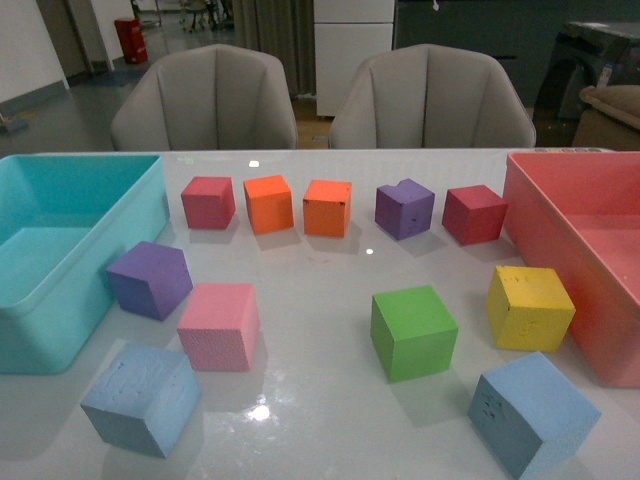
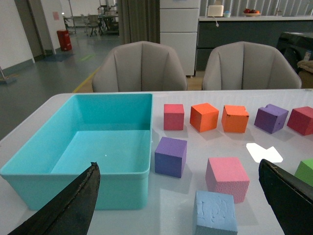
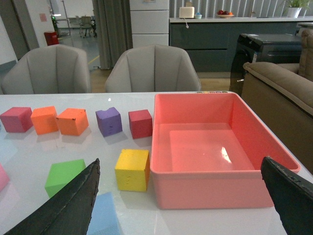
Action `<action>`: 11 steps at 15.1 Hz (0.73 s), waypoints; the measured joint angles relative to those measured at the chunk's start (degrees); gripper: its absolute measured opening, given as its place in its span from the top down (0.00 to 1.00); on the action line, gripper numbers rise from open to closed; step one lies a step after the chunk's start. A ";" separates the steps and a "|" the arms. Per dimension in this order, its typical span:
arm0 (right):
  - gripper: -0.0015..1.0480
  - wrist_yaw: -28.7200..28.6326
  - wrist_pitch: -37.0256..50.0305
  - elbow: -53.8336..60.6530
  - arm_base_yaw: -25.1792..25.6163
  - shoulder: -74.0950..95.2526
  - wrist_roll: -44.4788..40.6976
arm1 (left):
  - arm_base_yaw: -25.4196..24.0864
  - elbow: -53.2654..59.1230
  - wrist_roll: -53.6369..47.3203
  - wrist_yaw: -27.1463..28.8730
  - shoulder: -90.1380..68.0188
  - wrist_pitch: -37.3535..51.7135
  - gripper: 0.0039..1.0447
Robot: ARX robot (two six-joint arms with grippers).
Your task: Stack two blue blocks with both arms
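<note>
A grey padded chair (image 1: 205, 98) at upper left of centre and its twin chair (image 1: 430, 98) at upper right of centre stand at the far edge of a glossy white table (image 1: 310, 300), which fills the lower frame of the front view. Behind them, a grey floor (image 1: 60, 110) marked with a yellow line (image 2: 85, 81) runs past a white wall (image 1: 25, 45) at far upper left to a red bin (image 1: 130, 40). A dark curtain (image 1: 270, 25) hangs beside a white cabinet (image 1: 352, 45) at top centre, with a dark counter (image 2: 234, 32) next to it. A brown sofa (image 3: 281, 93) sits just beyond the table's right end. Bright spots of light glint on the tabletop.
</note>
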State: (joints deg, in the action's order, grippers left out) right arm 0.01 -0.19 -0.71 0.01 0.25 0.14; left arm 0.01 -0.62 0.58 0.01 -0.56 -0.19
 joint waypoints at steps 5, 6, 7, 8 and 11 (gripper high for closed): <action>0.06 0.00 0.00 0.00 0.00 0.00 0.00 | 0.00 0.00 0.00 0.00 0.00 0.00 0.06; 0.06 0.00 0.00 0.00 0.00 0.00 0.00 | 0.00 0.00 0.00 0.00 0.00 0.02 0.06; 0.06 0.00 0.00 0.00 0.00 0.00 0.00 | 0.00 0.00 0.00 0.00 0.00 0.00 0.06; 0.06 4.13 -3.17 -0.81 -1.27 0.94 0.68 | 0.00 0.00 0.00 0.00 0.00 0.02 0.06; 0.06 22.27 5.35 -8.83 -6.97 22.25 2.80 | 0.00 0.00 0.00 0.02 0.00 -0.02 0.06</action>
State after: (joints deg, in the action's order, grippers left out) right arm 22.28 5.17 -9.54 -6.96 22.50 2.94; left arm 0.01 -0.62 0.58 0.03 -0.56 -0.21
